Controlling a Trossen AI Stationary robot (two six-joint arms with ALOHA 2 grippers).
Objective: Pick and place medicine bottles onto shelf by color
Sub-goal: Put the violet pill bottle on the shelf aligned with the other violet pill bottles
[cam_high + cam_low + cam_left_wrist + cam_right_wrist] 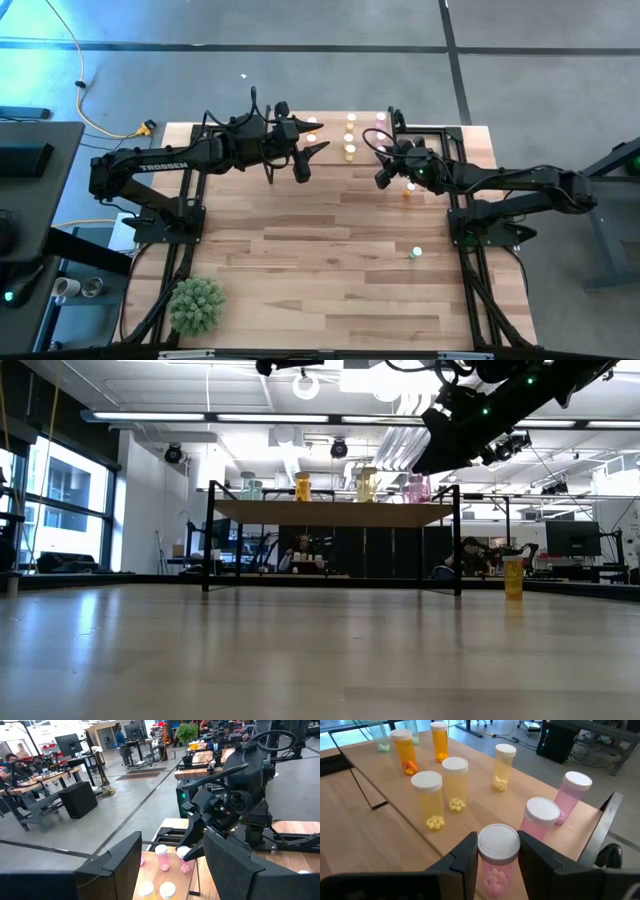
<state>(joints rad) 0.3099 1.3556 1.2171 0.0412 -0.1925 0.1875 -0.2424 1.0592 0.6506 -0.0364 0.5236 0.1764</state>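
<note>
While right tool (497, 851) pinches a pink bottle (496, 862) over the shelf (380, 775) at 12 o'clock, left tool (170, 865) hangs spread; orange bottle (408, 189) and green bottle (416, 254) remain on worktop (330, 260)

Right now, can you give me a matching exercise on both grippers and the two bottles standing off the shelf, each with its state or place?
1 right gripper
2 left gripper
3 green bottle
4 orange bottle

a open, empty
b on the tabletop, close beside the shelf
c shut on a pink bottle
d on the tabletop, far from the shelf

Pairs: 1-c, 2-a, 3-d, 4-b
</note>
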